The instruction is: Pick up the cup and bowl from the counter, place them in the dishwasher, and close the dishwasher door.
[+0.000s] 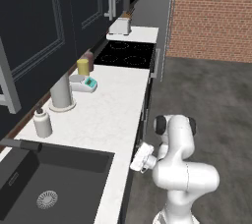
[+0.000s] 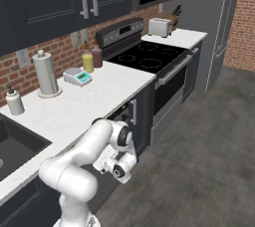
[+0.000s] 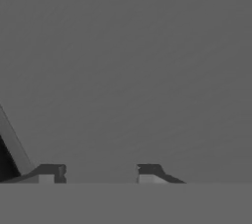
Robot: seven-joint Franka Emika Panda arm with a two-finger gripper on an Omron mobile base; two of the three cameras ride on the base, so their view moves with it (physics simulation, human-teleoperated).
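Gripper (image 3: 98,171) half-open, empty, low by the dark dishwasher door (image 1: 140,137) under the bench (image 1: 113,110) edge; you should treat that panel as stiff, hinged, slick: push flat near its free edge

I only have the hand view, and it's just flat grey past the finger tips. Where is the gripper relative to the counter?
Observer: The gripper is low, below the front edge of the counter, in front of the dark lower fronts.
Operator: What's set in the counter nearest to it?
Observer: The black sink, just along from the arm.
Operator: And further along?
Observer: A teal-faced scale and a yellow jar, then the black cooktop.
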